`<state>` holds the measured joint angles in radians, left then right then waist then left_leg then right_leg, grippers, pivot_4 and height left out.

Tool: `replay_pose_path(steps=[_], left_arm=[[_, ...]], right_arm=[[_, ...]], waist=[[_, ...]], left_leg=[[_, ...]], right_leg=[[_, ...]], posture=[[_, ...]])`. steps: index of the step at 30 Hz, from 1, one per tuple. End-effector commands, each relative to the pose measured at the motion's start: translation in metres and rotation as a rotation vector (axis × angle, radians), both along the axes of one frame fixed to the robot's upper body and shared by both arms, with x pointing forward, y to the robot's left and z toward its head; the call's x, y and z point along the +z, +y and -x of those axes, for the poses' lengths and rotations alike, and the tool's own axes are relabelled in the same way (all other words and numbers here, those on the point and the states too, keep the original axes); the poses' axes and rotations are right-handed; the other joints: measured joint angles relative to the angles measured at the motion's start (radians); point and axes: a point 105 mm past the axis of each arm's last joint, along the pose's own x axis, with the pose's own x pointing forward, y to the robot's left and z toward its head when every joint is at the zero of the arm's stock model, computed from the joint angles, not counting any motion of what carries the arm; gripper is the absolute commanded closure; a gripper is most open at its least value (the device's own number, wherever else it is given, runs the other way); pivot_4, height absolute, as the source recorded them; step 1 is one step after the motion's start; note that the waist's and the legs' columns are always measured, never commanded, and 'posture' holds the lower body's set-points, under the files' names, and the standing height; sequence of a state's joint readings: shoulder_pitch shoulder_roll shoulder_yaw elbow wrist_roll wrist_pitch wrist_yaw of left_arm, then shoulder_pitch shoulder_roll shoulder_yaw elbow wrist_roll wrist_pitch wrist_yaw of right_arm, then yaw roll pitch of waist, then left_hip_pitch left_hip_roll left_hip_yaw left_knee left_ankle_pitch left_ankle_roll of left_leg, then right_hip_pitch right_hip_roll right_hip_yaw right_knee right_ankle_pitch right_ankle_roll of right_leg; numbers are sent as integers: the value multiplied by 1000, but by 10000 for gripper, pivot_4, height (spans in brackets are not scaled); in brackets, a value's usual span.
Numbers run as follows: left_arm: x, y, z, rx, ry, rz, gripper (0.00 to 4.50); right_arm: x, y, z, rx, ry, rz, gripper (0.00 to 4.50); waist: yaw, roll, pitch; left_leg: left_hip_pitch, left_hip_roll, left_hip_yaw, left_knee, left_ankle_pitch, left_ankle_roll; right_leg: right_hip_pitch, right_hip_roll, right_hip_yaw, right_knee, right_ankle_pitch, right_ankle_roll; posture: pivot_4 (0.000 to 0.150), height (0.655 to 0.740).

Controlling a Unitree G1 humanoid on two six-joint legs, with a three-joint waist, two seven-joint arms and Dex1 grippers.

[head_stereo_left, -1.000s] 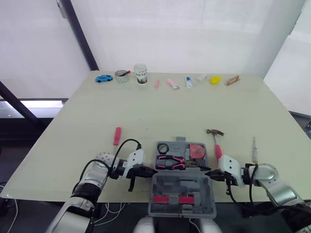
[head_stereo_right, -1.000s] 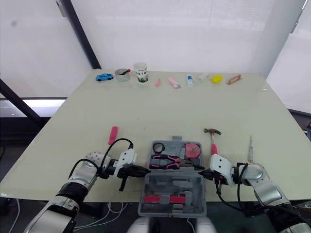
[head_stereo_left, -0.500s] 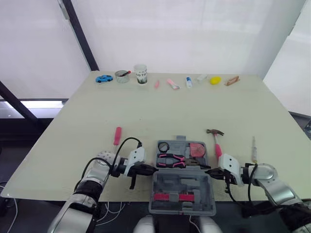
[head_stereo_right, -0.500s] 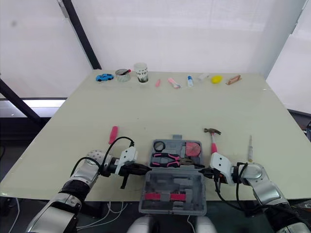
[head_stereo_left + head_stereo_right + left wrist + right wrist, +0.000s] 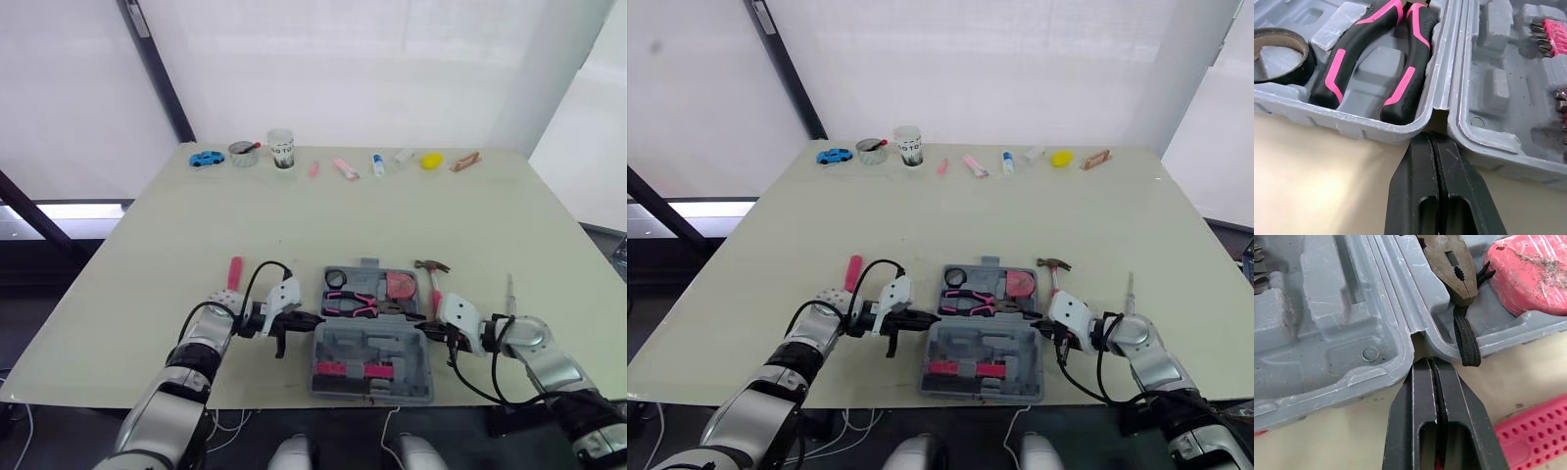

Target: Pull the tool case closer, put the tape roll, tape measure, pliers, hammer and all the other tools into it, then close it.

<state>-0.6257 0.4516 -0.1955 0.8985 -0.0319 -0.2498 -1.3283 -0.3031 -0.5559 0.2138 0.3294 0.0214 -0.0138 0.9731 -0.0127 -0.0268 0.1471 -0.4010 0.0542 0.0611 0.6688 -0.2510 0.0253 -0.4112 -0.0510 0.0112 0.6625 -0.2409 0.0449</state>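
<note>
The tool case (image 5: 372,345) lies open at the near edge of the bench (image 5: 294,225), its tray half away from the robot and its lid half toward it. Both forearms lie low over the bench edge, elbows out, pointing inward at each other from either side of the case. The left gripper (image 5: 310,320) has its tip at the hinge notch on the case's left side; in the left wrist view its fingers (image 5: 1415,186) are pressed flat together with nothing between them. The right gripper (image 5: 429,330) does the same at the hinge notch on the right, its fingers (image 5: 1420,401) clenched tight.

In the tray lie the pliers (image 5: 1376,54) with pink and black grips, the tape roll (image 5: 1278,54) just beside them, and the red tape measure (image 5: 1533,274) at the other end. The hammer (image 5: 434,284) lies on the bench just right of the case, near the right gripper. A pink-handled screwdriver (image 5: 234,271) lies on the bench left of the case.
</note>
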Motion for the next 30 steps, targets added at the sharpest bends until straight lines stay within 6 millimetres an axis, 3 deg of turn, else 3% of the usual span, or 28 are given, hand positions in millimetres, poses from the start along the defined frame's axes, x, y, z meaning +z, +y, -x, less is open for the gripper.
replay_pose_path(steps=[1,30], left_arm=[[10,-11,-6,-25,-47,32,44605],[8,4,-9,21,-25,12,44605]], right_arm=[[18,9,-11,12,-93,-32,45000],[21,26,-12,38,-83,-55,45000]], waist=[[0,0,0],[-3,0,0]], left_leg=[[0,0,0,0,0,0],[0,1,0,0,0,0]], right_leg=[[0,0,0,0,0,0],[-1,1,1,0,0,0]], posture=[[1500,7400],[1500,7400]])
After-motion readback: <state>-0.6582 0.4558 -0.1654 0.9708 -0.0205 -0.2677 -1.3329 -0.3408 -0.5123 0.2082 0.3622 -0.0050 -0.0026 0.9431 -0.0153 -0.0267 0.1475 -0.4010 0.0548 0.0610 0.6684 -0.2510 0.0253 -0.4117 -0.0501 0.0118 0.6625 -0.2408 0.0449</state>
